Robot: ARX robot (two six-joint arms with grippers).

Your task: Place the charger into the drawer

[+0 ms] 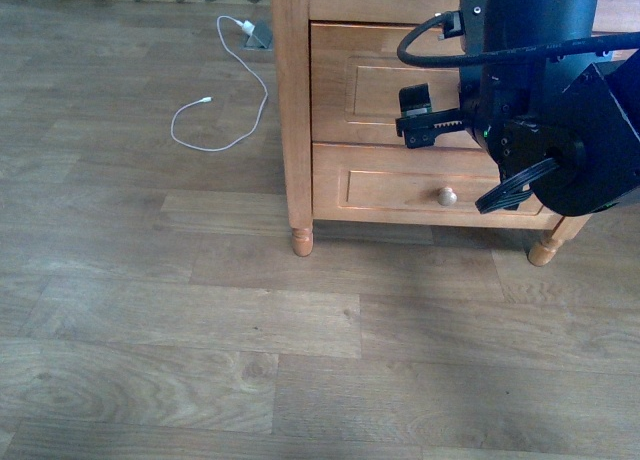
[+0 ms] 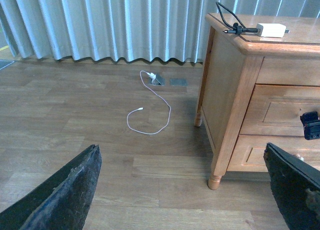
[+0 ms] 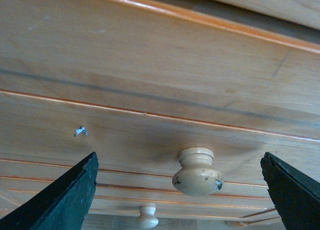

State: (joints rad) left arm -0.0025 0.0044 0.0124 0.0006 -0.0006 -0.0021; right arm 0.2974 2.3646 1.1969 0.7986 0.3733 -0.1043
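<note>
None of it was done: charger (image 2: 271, 30) lay atop the cabinet (image 2: 225, 90), drawer (image 1: 365, 90) shut. My right gripper (image 3: 177, 155) gaped before the knob (image 3: 197, 172); left gripper (image 2: 181, 147) gaped, empty. Opening and placing were left.

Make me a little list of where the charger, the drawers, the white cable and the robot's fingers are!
charger: lying on top of the cabinet, black cable attached
tall drawer: upper one, shut
short drawer: below it, shut
right fingers: open, one on each side of the tall drawer's knob, not touching it
left fingers: open, holding nothing
white cable: looped on the floor beside the cabinet
</note>
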